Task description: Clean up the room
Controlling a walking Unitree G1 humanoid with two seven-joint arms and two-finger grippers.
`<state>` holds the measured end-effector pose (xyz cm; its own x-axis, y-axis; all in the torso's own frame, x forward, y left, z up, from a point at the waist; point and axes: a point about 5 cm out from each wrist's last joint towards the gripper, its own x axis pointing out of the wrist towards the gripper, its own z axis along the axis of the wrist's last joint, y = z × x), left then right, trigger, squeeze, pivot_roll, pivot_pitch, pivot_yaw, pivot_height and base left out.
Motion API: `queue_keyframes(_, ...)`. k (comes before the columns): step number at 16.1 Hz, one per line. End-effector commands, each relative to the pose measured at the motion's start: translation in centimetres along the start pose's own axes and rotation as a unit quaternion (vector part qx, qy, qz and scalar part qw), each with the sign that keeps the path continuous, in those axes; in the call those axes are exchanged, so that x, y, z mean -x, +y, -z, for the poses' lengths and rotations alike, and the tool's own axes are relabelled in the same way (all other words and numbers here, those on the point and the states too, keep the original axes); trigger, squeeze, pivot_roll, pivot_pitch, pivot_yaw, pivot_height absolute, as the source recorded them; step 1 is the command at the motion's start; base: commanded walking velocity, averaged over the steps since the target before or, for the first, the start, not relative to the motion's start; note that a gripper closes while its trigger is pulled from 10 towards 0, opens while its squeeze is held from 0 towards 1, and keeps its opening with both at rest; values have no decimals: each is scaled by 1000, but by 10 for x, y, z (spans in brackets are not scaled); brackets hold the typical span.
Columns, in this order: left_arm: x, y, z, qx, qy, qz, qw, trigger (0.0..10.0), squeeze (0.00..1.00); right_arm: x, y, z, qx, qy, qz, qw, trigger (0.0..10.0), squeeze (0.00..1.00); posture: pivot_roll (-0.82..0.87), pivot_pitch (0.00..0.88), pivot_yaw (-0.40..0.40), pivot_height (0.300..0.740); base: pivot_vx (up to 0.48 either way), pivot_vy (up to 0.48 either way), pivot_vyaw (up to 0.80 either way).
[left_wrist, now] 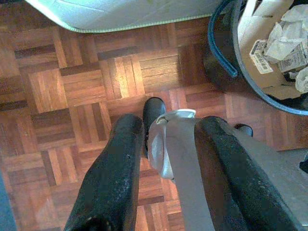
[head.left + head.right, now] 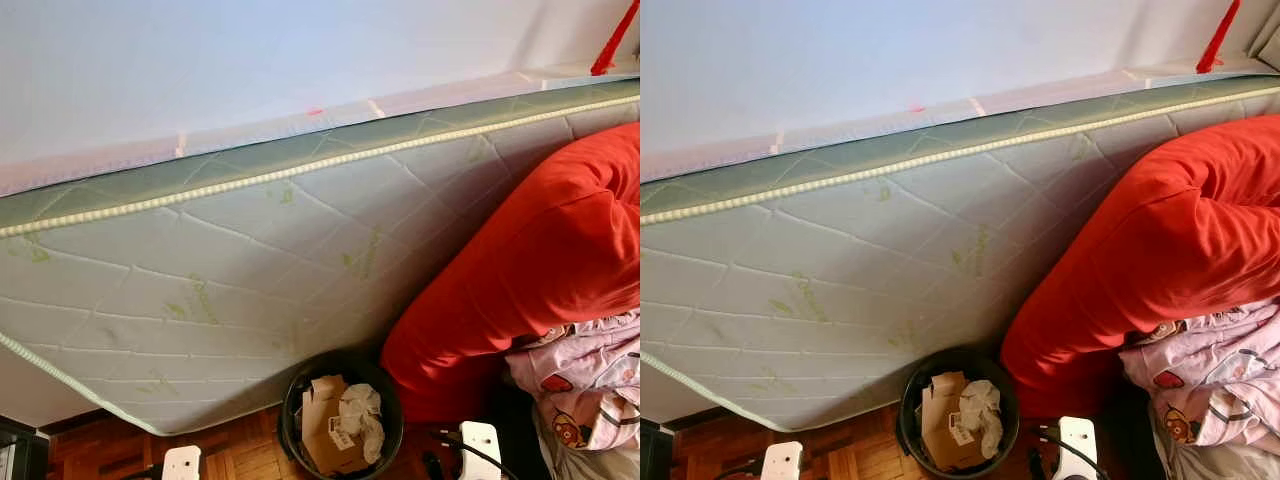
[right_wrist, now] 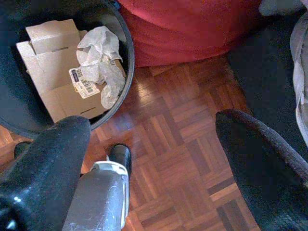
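A black trash bin (image 2: 341,415) stands on the parquet floor, holding a flattened cardboard box (image 2: 325,425) and crumpled white paper (image 2: 360,410). Both arms hang low on either side of it. My left gripper (image 1: 173,125) is open over bare floor, and the bin (image 1: 226,62) lies just beyond its fingers. On the other side, my right gripper (image 3: 151,122) also stands open and holds nothing, with the bin (image 3: 122,57) and its cardboard (image 3: 57,82) close by. A silver leg with a black foot (image 1: 153,110) shows under each gripper.
A quilted white and green mattress (image 2: 220,270) leans on the white wall behind the bin. A big red cushion (image 2: 530,260) rests at the right, touching the bin's side. Pink printed cloth (image 2: 590,380) lies heaped at the far right. Dark furniture (image 2: 15,450) stands at the lower left.
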<state>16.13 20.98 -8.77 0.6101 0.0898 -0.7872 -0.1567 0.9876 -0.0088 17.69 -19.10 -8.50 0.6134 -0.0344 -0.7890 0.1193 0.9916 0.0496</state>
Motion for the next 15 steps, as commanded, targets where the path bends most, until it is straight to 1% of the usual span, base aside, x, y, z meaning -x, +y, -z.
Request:
queue_keyframes(1, 2, 0, 9, 1, 16, 0, 1000, 10000, 0, 1, -2, 4, 3, 5, 1, 1000, 10000, 0, 122, 133, -51, 740, 0, 0, 0)
queue_keyframes(3, 2, 0, 9, 0, 16, 0, 1000, 10000, 0, 1, -2, 4, 3, 4, 0, 1000, 10000, 0, 123, 123, -51, 740, 0, 0, 0)
queue_keyframes(15, 3, 1, 12, 1, 23, -2, 1000, 10000, 0, 1, -2, 3, 4, 4, 1, 1000, 10000, 0, 122, 123, -55, 740, -265, 0, 0)
